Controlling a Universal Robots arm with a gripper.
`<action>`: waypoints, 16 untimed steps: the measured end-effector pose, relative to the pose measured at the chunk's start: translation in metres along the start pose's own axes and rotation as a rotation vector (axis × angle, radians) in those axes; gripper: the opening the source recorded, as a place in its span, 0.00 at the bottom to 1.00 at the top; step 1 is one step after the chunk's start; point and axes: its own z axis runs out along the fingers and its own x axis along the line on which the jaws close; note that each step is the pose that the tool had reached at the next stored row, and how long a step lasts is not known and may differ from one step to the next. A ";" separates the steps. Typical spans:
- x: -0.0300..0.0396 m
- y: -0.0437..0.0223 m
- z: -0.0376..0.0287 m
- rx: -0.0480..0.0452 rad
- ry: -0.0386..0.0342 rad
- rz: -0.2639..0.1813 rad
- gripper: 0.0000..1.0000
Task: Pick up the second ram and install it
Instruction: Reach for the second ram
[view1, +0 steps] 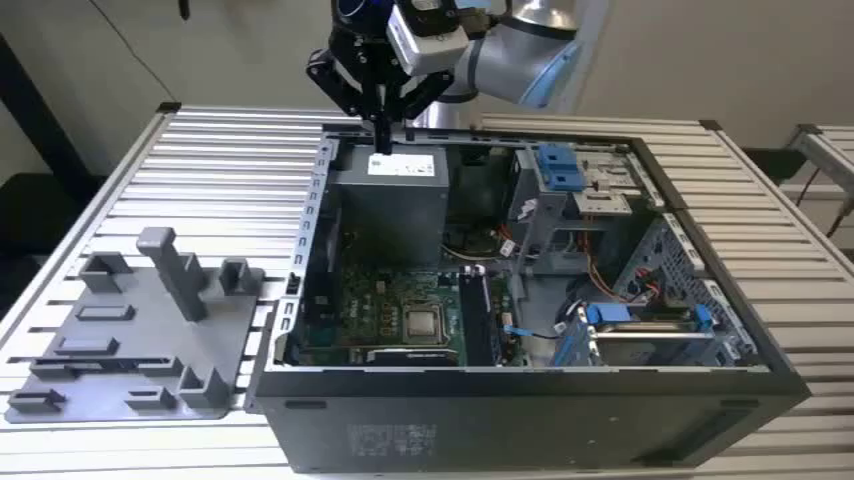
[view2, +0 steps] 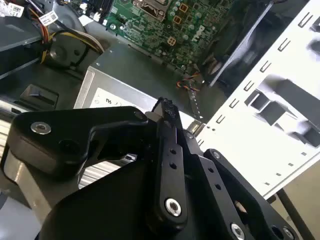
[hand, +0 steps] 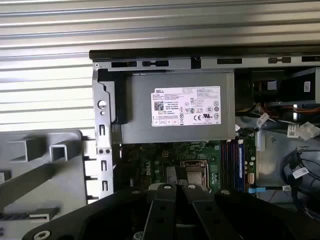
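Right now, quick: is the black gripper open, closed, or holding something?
Black two-finger gripper: shut, fingers pressed together, nothing seen between them. It hangs above the grey metal power supply box.

Items counted on the counter (view1: 214, 160): one open computer case (view1: 534, 410) and one grey tray (view1: 147, 330). Inside the case: one power supply (view1: 387, 205), one green motherboard (view1: 360, 315), one processor socket (view1: 424, 322). Overhead: one robot arm (view1: 527, 50), one pincer (view1: 383, 135).
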 end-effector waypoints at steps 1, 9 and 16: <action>0.0000 0.0000 0.0000 0.0001 0.0000 0.000 0.11; 0.0000 0.0000 0.0000 0.0000 0.0000 0.000 0.11; 0.0055 -0.0004 -0.0002 0.0000 -0.0009 0.000 0.11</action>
